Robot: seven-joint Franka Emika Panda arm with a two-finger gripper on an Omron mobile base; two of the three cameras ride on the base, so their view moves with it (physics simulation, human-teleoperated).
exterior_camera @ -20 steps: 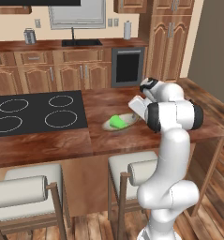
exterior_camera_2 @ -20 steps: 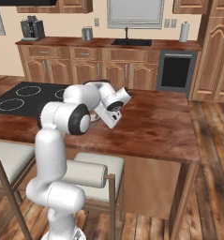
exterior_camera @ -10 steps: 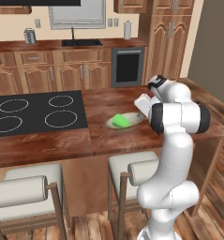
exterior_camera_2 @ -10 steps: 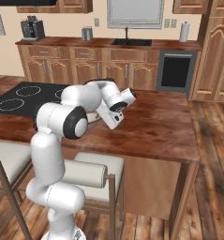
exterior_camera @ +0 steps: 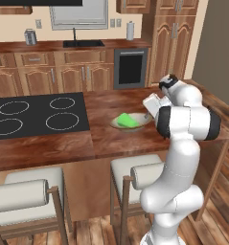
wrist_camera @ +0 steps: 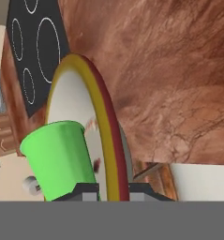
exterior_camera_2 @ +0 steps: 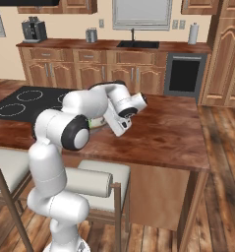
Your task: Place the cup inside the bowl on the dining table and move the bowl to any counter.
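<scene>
The green cup (exterior_camera: 128, 120) lay inside the bowl (exterior_camera: 141, 123) on the dining table (exterior_camera: 111, 139), and the tool (wrist_camera: 112, 190) pinched the bowl's rim, with the move to a counter (exterior_camera: 53, 46) left.

Cup (wrist_camera: 59, 159) bright green; bowl (wrist_camera: 104, 136) cream, yellow-and-red rim; dining table (wrist_camera: 169, 84) reddish-brown wood grain.
</scene>
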